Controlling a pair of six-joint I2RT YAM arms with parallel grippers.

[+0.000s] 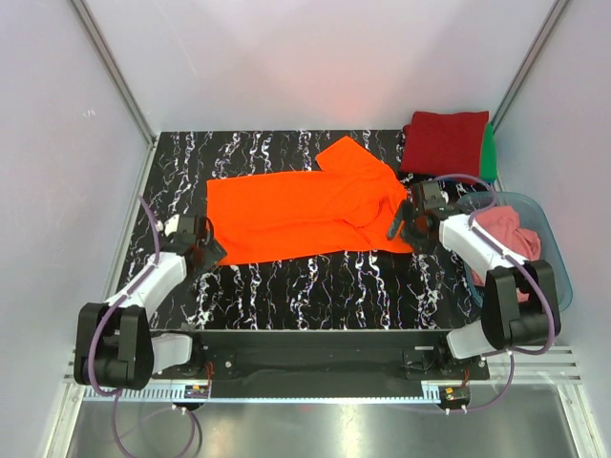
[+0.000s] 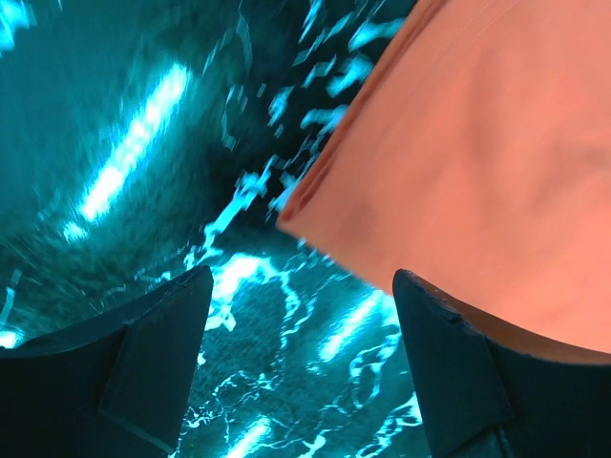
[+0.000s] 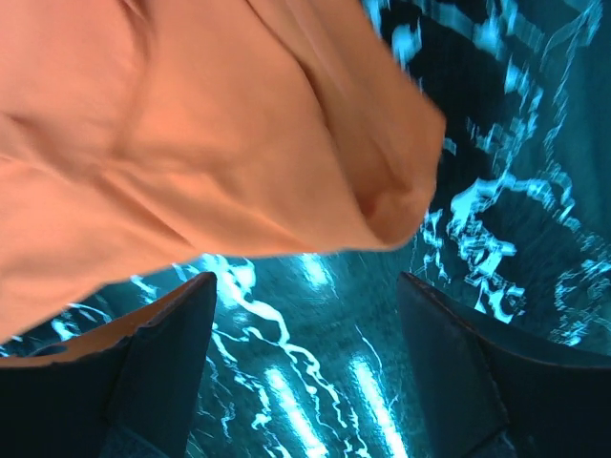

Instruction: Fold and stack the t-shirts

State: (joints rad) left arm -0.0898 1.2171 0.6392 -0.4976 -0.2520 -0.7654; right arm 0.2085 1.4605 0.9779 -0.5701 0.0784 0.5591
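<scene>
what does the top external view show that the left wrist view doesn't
Only the top view: the whole orange t-shirt laid out, the dark red folded shirt, the blue tub holding a pink shirt, and the right hand. Only the left wrist: the left hand close up, fingers apart, nothing between. Both: orange cloth on the marbled table.

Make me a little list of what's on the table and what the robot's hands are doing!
orange t-shirt: flat, middle of the table
green t-shirt: folded, far right corner, mostly hidden
dark red t-shirt: folded, on top of the green t-shirt
pink t-shirt: crumpled in the blue tub
left gripper: open, empty, by the orange t-shirt's near left corner
right gripper: open, empty, by its right edge
</scene>
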